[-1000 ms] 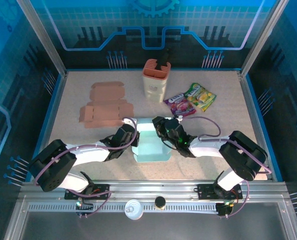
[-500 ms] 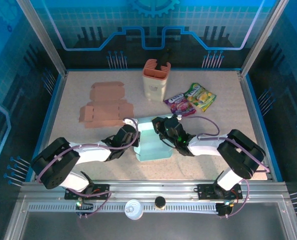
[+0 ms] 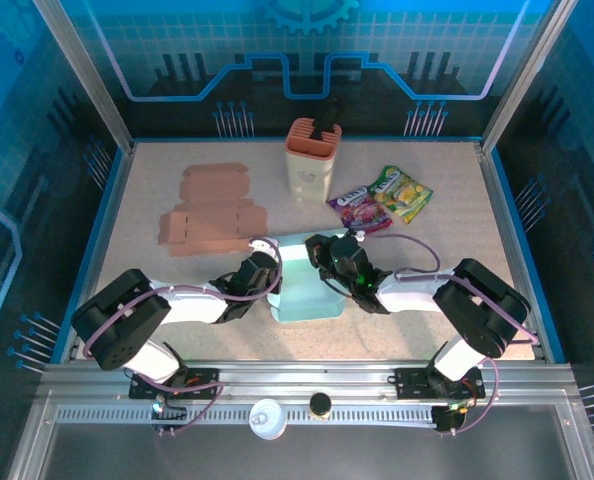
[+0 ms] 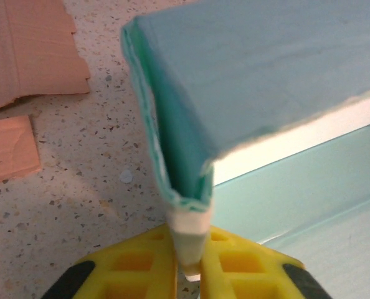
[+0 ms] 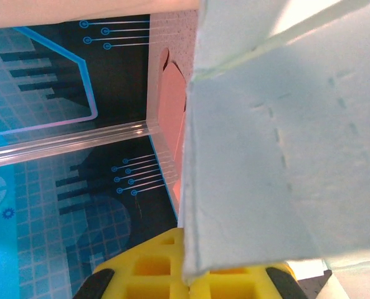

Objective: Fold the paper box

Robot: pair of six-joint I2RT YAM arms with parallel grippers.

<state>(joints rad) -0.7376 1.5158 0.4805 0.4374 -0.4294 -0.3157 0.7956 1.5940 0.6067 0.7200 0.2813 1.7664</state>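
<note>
The paper box [image 3: 305, 290] is seen at the near middle of the tabletop [image 3: 447, 200], between the two arms. Its long axis is run roughly from the near edge toward the far side, only slightly skewed, with its open face turned upward. It is made of pale mint-green card and is only partly folded: side walls are raised on the left and right, and a paler strip is shown along the far end. In the left wrist view the wall is seen doubled over itself, with a darker green outer face, a rough folded edge and a white inner layer. In the right wrist view faint dashed crease marks are seen on a broad panel.

The left tool [image 3: 270, 273] is pressed together on the box's left wall, and the doubled card is pinched between its yellow fingers [image 4: 144, 261]. The right tool [image 3: 327, 262] is closed on the broad panel at the box's far end, whose edge is gripped between its yellow fingers [image 5: 154, 268].

Flat brown cardboard blanks [image 3: 212, 215] are laid on the tabletop farther back on the left, only slightly apart from the box.
</note>
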